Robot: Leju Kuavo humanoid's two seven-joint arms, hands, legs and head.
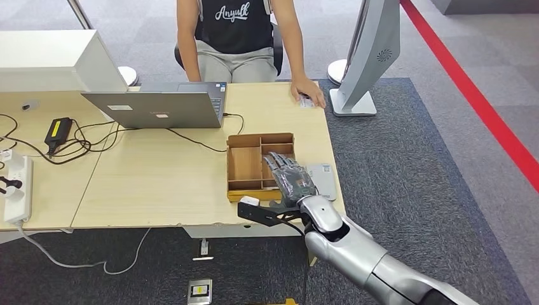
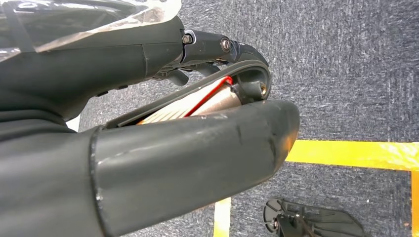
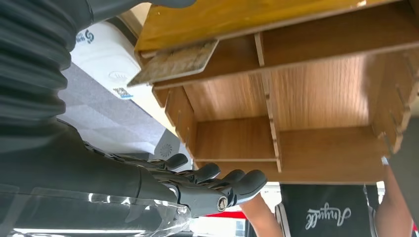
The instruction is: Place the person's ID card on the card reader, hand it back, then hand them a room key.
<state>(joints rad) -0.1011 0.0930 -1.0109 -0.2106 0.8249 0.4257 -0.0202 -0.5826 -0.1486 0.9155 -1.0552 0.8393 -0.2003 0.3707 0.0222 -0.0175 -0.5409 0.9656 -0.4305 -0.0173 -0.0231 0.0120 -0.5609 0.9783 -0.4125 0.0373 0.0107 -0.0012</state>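
My right hand (image 1: 289, 178) hovers flat over the near right compartments of a wooden divided tray (image 1: 245, 166), its fingers (image 3: 217, 180) stretched out and holding nothing. In the right wrist view a pale card (image 3: 173, 61) lies in a tray slot (image 3: 232, 143) beside the hand. The white card reader (image 1: 322, 180) lies on the table just right of the tray, and its body (image 3: 106, 59) is close by the hand. At the table's far right corner the person's hand (image 1: 309, 92) rests on a small card (image 1: 306, 101). My left hand (image 2: 148, 148) hangs over the floor, its fingers open and holding nothing.
A person sits behind the table (image 1: 159, 184). An open laptop (image 1: 162, 107) is at the back, with cables, a black adapter (image 1: 57, 130) and a power strip (image 1: 18, 187) on the left. A white stand (image 1: 365, 63) rises past the table's right corner. Yellow tape (image 2: 356, 154) marks the floor.
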